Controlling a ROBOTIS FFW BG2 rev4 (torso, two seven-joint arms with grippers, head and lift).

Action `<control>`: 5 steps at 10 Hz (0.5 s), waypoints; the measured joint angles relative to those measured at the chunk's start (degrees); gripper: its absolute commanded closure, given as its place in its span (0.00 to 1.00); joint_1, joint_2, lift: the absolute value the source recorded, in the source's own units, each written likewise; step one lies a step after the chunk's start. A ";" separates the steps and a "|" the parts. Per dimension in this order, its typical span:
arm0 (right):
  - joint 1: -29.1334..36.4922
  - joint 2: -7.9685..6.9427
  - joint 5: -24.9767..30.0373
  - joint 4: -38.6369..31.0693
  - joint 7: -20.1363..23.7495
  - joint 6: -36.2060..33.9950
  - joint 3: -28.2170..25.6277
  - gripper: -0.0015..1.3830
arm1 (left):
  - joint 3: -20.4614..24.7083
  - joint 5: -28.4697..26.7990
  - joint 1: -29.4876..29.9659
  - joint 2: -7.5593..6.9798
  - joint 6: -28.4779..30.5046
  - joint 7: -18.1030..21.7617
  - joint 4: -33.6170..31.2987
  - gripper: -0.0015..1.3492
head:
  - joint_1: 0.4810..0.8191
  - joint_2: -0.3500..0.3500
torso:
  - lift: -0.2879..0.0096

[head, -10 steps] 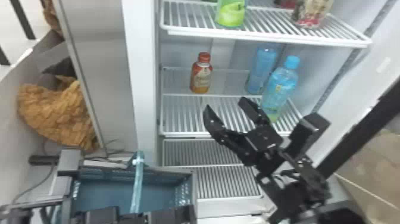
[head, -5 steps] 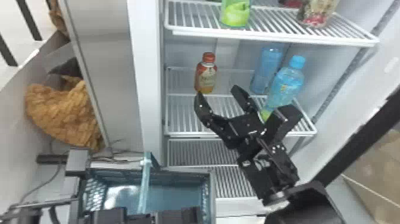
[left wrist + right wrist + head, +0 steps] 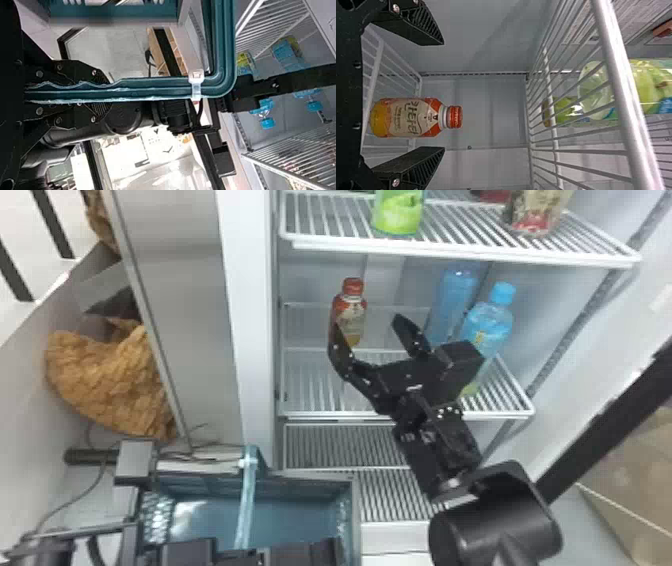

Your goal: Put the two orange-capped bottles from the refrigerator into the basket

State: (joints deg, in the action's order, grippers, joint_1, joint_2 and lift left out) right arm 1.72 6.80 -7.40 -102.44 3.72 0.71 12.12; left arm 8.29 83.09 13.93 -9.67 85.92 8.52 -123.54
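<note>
The right pincer (image 3: 367,322) is spread just before the orange-capped bottle (image 3: 354,312) (upright on a wire shelf (image 3: 310,414) in the refrigerator (image 3: 252,290)), with two blue bottles (image 3: 489,322) farther right on that shelf and, lower left, the left pincer (image 3: 240,552) pinching the handle (image 3: 246,500) of the teal basket (image 3: 356,515).

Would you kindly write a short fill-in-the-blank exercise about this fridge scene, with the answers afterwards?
In the head view, the orange-capped bottle stands to the ____ of the blue-capped bottle.
The right gripper is not shut but ____.
The left gripper is shut on the teal ____ named in the task.
Missing words: left; open; basket.
</note>
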 measured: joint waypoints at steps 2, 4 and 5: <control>-2.77 -0.37 1.47 3.36 -1.37 0.00 0.36 0.08 | -0.10 0.15 0.00 -0.01 0.00 0.00 0.00 0.85 | 0.63 0.29 | 0.00; -6.21 -0.83 2.22 8.09 -1.97 0.04 0.35 0.08 | -0.22 0.20 -0.10 -0.03 0.00 0.00 0.00 0.85 | 0.63 0.28 | 0.00; -7.80 -0.96 2.24 10.49 -2.00 0.47 0.34 0.08 | -0.32 0.26 -0.27 -0.02 0.00 0.00 0.00 0.85 | 0.63 0.28 | 0.00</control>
State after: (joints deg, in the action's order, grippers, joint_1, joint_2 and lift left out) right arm -6.08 5.84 -5.17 -91.95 1.72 1.18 12.46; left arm 7.96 83.35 13.66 -9.70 85.92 8.53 -123.54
